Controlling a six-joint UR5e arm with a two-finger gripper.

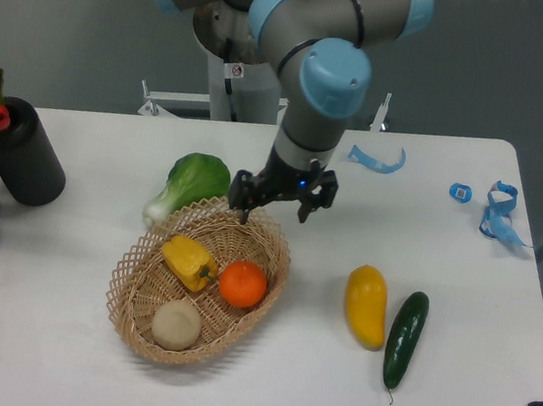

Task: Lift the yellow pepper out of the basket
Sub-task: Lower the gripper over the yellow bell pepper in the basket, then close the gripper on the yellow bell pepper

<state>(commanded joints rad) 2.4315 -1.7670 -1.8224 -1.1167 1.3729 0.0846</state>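
Note:
The yellow pepper (188,261) lies in the left half of the wicker basket (271,235), beside an orange (243,284) and above a pale round vegetable (176,324). My gripper (274,213) hangs open over the basket's far right rim, fingers pointing down with nothing between them. It is up and to the right of the pepper, not touching it.
A green leafy cabbage (193,181) lies just behind the basket. A smooth yellow fruit (366,305) and a cucumber (406,337) lie to the right. Blue tape pieces (377,160) sit at the back right. A black vase with red tulips (18,152) stands far left.

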